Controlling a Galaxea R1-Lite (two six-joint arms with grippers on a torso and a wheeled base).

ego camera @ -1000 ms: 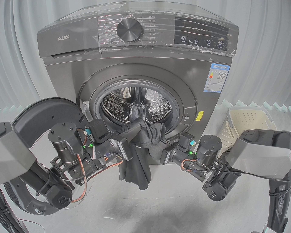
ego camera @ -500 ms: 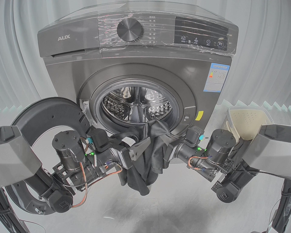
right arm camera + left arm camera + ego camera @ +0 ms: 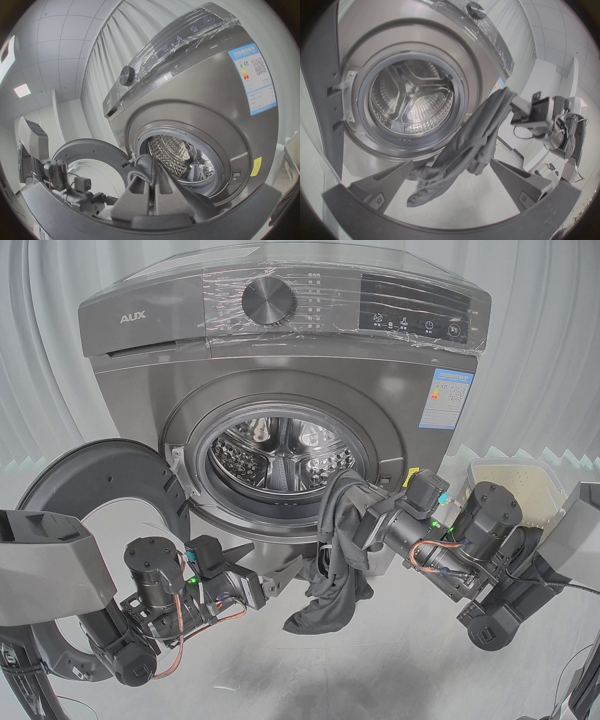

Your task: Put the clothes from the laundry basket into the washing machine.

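The left claw [image 3: 273, 562] has let go and dropped low, its fingers spread wide. Only the right claw [image 3: 357, 497] now clenches the dark garment [image 3: 337, 571], which dangles outside the washing machine [image 3: 281, 371] opening and looks to need lifting in.

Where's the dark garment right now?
In the head view the dark garment hangs from the right tool, outside the door opening of the washing machine, at its lower right edge. The open left tool is just to its left.
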